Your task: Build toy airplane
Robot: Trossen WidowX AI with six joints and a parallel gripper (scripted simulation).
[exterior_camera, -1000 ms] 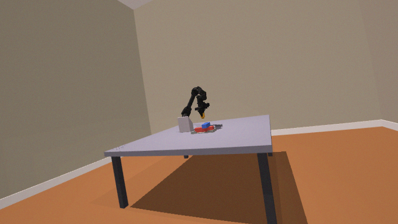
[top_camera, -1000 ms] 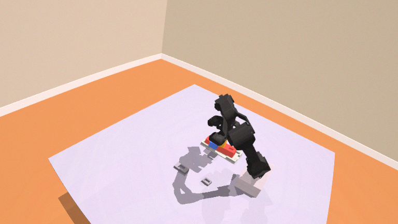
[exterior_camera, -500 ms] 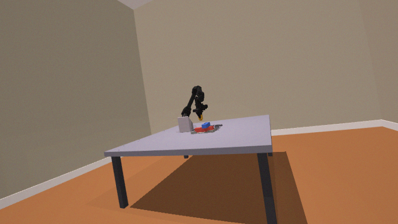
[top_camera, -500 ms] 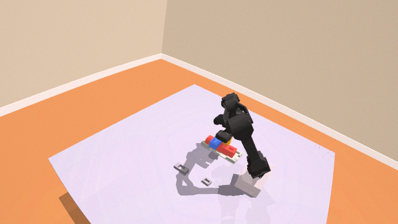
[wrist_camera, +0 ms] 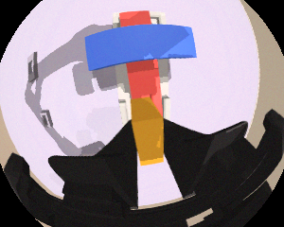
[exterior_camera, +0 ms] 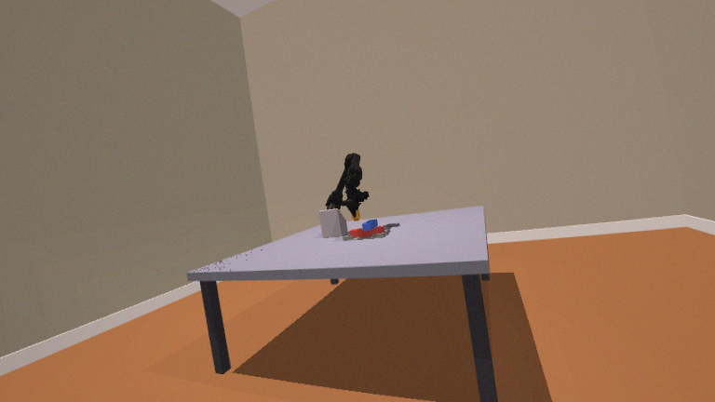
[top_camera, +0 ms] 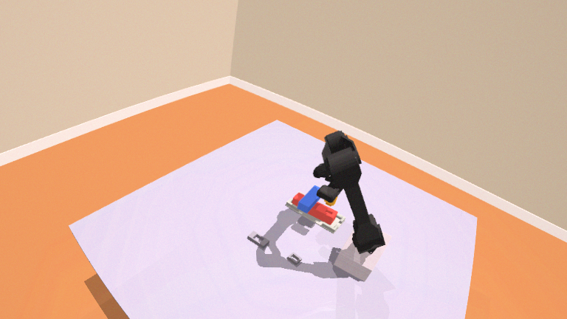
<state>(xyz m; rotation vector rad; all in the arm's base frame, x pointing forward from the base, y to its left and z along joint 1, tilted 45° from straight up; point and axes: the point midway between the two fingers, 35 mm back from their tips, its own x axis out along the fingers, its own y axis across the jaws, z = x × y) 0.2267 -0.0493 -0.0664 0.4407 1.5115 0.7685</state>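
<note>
The red fuselage (top_camera: 319,210) (exterior_camera: 358,233) (wrist_camera: 143,85) lies lengthwise in the pale cradle jig (top_camera: 333,229) (wrist_camera: 124,108). The blue wing (top_camera: 308,199) (exterior_camera: 370,224) (wrist_camera: 139,46) lies across the top of the fuselage; its tab is hidden. My gripper (wrist_camera: 144,121) is shut on the yellow-orange tail fin (top_camera: 333,203) (exterior_camera: 356,215) (wrist_camera: 148,128). The fin hangs above the fuselage's tail part, apart from it in the exterior view. In the wrist view the fin covers the tail socket; in the top view a dark socket shows on the tail end.
Two small grey holders with openings stand on the table (top_camera: 187,215) (exterior_camera: 422,245), a larger one (top_camera: 258,239) (wrist_camera: 32,67) and a smaller one (top_camera: 294,258) (wrist_camera: 46,118). The arm's pale base block (top_camera: 355,266) (exterior_camera: 331,223) stands near the jig's tail end.
</note>
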